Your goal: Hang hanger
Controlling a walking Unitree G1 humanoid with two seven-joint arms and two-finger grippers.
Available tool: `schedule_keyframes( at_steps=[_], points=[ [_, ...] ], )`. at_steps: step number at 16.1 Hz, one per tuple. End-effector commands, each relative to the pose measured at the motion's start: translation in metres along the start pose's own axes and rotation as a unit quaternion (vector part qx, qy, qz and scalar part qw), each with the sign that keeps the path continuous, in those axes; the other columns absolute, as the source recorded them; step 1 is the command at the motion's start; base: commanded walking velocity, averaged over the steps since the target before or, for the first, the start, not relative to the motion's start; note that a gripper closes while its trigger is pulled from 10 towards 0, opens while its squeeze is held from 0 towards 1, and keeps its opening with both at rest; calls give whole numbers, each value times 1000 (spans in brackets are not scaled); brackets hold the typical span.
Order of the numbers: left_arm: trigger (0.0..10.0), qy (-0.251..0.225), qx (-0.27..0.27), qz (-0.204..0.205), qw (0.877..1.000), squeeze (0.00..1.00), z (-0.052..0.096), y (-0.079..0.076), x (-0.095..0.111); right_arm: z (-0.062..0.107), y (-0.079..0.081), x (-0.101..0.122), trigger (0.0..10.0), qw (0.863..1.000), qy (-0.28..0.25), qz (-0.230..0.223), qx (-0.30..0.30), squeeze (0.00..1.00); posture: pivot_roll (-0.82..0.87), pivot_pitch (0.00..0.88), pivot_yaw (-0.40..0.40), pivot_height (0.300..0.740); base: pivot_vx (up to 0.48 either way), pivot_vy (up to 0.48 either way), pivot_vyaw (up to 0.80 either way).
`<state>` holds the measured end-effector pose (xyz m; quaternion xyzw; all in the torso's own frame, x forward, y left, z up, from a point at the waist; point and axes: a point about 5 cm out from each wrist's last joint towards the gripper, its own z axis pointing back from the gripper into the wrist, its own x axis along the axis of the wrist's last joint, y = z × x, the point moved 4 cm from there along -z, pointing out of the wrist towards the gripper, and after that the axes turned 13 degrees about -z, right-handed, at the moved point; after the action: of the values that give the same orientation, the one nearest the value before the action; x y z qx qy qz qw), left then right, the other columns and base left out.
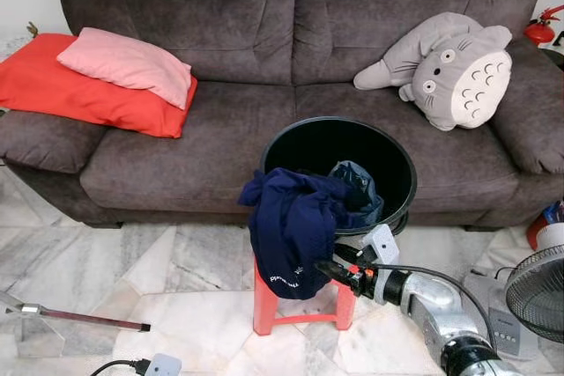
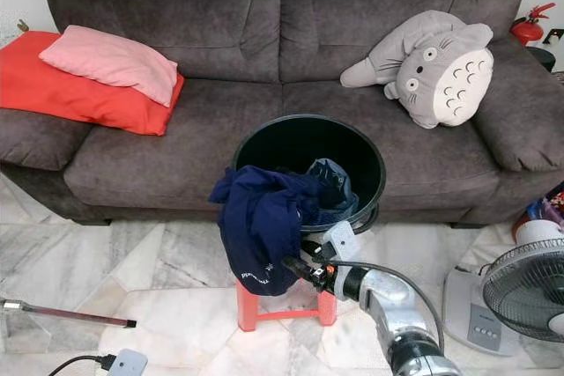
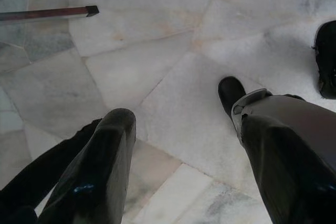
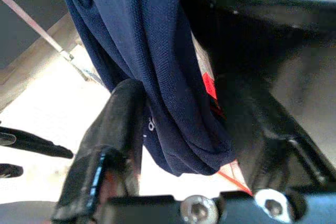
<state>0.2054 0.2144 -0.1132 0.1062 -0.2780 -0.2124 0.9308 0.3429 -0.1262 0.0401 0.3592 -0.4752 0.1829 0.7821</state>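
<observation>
Hanger isn't spotted anywhere. Right gripper (image 1: 328, 269), lower centre, is closed around the hanging navy shirt (image 1: 291, 231), draped over the black bin (image 1: 398, 160) on the pink stool (image 1: 264, 305). Tugged sideways, the bin could probably be tipped. Left gripper (image 3: 178, 145) is spread apart above floor.

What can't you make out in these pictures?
- Hanger: none can be made out; the navy shirt draped over the bin rim would cover one.
- Bin contents: dark inside in the eye views, with more cloth bunched there.
- Stool: its seat is hidden under the shirt.
- Right hand: whether it is shut on the shirt; folds hide the contact in the right wrist view.
- Fan: cut off by the edge.
</observation>
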Motion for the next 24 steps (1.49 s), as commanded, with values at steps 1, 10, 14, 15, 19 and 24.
schedule_keyframes(
  at_steps=[1,10,14,15,19,24],
  points=[
    [10000,20,-1,2,1000,0,2,0,-12,0,-2,1,0,1000,3,3,-4,0,-33,139,52,740,0,0,0],
    [10000,21,5,4,1000,0,2,4,-14,-8,-4,16,0,1000,-3,12,-21,0,0,138,51,740,0,0,0],
    [10000,20,4,3,1000,0,2,3,-13,-6,-6,20,0,999,-37,-6,-32,0,-18,142,49,740,0,0,0],
    [10000,20,3,2,1000,0,2,2,-13,-6,-6,20,0,998,-45,-11,-34,0,-18,142,49,740,0,0,0],
    [10000,20,-2,3,1000,0,2,-1,-12,-10,0,25,0,995,-89,-16,-32,0,-31,143,43,740,0,0,0],
    [10000,25,-6,3,1000,0,2,-5,-15,-2,1,20,0,990,-131,-19,-43,0,-55,142,26,740,0,0,0]
  ],
)
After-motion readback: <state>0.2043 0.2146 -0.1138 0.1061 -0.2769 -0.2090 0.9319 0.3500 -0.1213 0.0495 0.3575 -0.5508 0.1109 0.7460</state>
